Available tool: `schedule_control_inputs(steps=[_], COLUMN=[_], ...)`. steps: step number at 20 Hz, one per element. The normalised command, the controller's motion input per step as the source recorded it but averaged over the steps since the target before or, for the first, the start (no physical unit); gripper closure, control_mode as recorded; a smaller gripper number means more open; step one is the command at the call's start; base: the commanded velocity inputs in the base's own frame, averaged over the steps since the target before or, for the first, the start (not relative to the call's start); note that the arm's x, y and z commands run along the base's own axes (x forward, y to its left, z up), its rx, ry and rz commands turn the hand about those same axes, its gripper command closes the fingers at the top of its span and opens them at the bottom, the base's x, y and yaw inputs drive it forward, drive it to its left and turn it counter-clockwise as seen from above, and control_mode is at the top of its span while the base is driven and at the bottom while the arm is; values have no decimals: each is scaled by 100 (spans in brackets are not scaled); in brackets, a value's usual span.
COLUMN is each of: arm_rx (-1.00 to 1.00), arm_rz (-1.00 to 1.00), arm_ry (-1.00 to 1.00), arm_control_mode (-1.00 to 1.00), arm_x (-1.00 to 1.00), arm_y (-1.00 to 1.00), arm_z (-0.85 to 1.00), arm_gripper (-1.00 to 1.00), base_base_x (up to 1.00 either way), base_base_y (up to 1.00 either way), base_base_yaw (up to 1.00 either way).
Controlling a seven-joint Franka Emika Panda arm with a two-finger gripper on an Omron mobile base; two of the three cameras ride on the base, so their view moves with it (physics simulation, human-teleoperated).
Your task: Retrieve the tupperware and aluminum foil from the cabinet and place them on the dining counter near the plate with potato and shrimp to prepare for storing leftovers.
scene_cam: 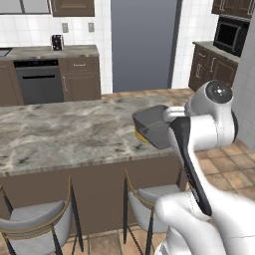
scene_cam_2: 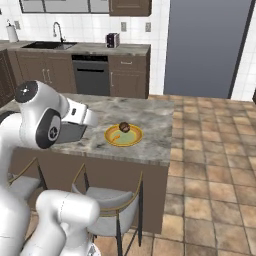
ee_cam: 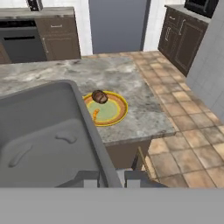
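My gripper (ee_cam: 110, 178) is shut on the rim of the grey tupperware (ee_cam: 43, 135), which hangs in the air over the near edge of the dining counter (scene_cam: 60, 134). The tub (scene_cam: 152, 124) hangs just left of the yellow plate (ee_cam: 109, 109) and covers part of it. A brown potato (ee_cam: 99, 96) and an orange shrimp (ee_cam: 95, 114) lie on the plate (scene_cam_2: 123, 135), close to the counter's right end (scene_cam_2: 150, 120). From the right base view, my arm hides most of the tub (scene_cam_2: 72, 132). The aluminum foil is out of view.
Grey stools (scene_cam: 35, 219) (scene_cam: 149, 199) stand against the counter's near side. Tiled floor (scene_cam_2: 210, 150) lies open past its right end. A dishwasher (scene_cam_2: 91, 75), toaster (scene_cam_2: 112, 40), sink (scene_cam_2: 47, 45) and brown wall cabinets (scene_cam: 72, 7) line the far wall.
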Motion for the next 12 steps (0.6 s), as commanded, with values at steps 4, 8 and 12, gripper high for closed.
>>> schedule_control_inputs(steps=[4, 8, 12], arm_rx=[0, -5, -6], arm_rz=[0, 0, 0], arm_ry=[0, 0, 1], arm_control_mode=[-100, -100, -100], arm_x=[81, 80, 77], arm_y=[21, 48, 59], arm_z=[-16, -34, -46], arm_gripper=[100, 100, 100], base_base_x=[0, 0, 0], base_base_y=[0, 0, 0], base_base_yaw=[0, 0, 0])
